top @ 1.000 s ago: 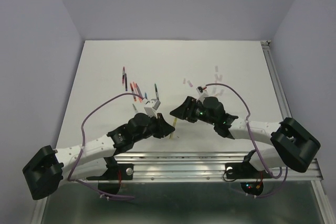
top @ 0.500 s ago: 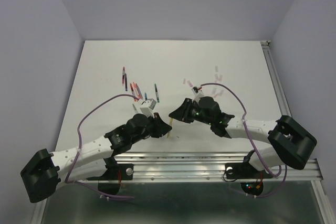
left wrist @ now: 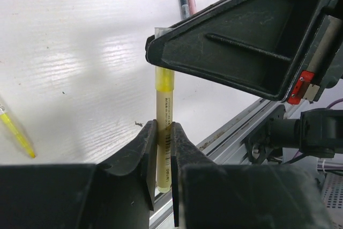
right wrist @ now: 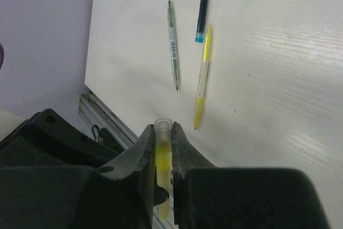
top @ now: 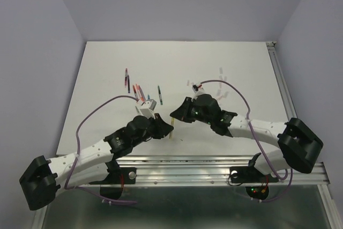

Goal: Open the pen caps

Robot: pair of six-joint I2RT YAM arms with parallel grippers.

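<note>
left hand [left wrist: 163, 128] clamps 1 yellow pen [left wrist: 164, 87] | right hand [right wrist: 162, 132] clamps 1 pen cap [right wrist: 163, 125]

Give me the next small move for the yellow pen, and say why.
Probably draw the right gripper straight away along the yellow pen while the left gripper holds firm. The left jaws clamp the barrel, the right jaws pinch the pale pen cap, and the cap looks seated, not yet off.
</note>
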